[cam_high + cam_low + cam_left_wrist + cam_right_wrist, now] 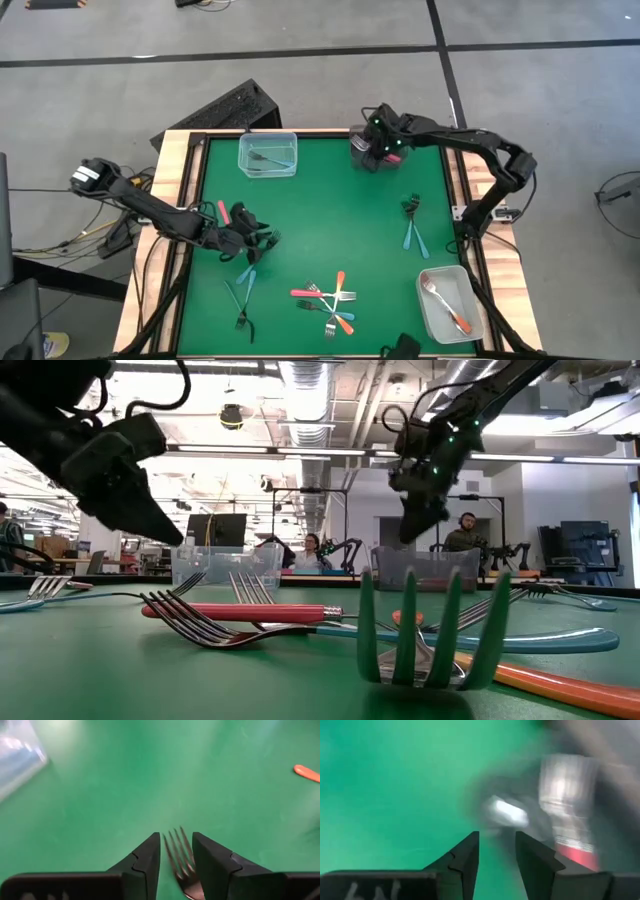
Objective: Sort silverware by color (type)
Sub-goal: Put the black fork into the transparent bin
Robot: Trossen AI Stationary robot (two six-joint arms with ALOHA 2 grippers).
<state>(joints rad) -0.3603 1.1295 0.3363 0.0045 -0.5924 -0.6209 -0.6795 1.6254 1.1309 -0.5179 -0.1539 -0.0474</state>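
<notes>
Showing from wrist: fork tines

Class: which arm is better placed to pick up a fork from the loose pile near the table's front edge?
Probably left: its pincer hovers beside that pile of coloured-handled metal forks; the right pincer is at the far edge.

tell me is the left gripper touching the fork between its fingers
No. The left wrist view shows fork tines appearing between the left gripper fingers with slim green gaps either side, but the fork is down on the table, below the fingers.
</notes>
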